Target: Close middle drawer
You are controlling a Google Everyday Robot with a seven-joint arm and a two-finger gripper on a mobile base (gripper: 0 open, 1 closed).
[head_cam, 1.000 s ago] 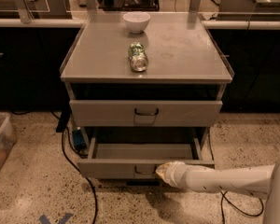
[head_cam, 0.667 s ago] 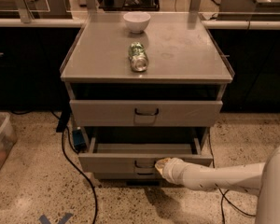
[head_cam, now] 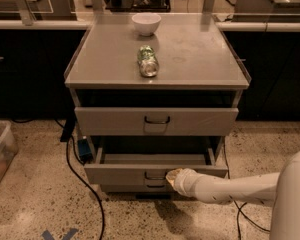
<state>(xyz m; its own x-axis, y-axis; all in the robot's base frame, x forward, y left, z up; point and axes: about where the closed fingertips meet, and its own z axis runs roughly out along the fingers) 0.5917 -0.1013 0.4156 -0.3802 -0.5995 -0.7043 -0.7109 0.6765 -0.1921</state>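
Observation:
The middle drawer (head_cam: 120, 174) is a wide, shallow grey drawer, pulled partly out of the grey cabinet (head_cam: 190, 59). Its small dark handle (head_cam: 154, 176) is at the centre of the front. My gripper (head_cam: 173, 177) comes in from the right on a white arm (head_cam: 225, 189). Its tip is against the drawer's front, just right of the handle. Above is the taller top drawer (head_cam: 110, 121), slightly out. The front of the lowest drawer (head_cam: 125, 187) shows just below the middle one.
A white bowl (head_cam: 146, 23) and a can lying on its side (head_cam: 148, 60) rest on the cabinet top. A black cable (head_cam: 85, 184) runs over the floor at the left. A clear bin (head_cam: 0, 154) stands at the far left. Dark counters line the back.
My gripper has moved slightly inward with the middle drawer's front, still just beside the handle. The drawer looks pushed in slightly.

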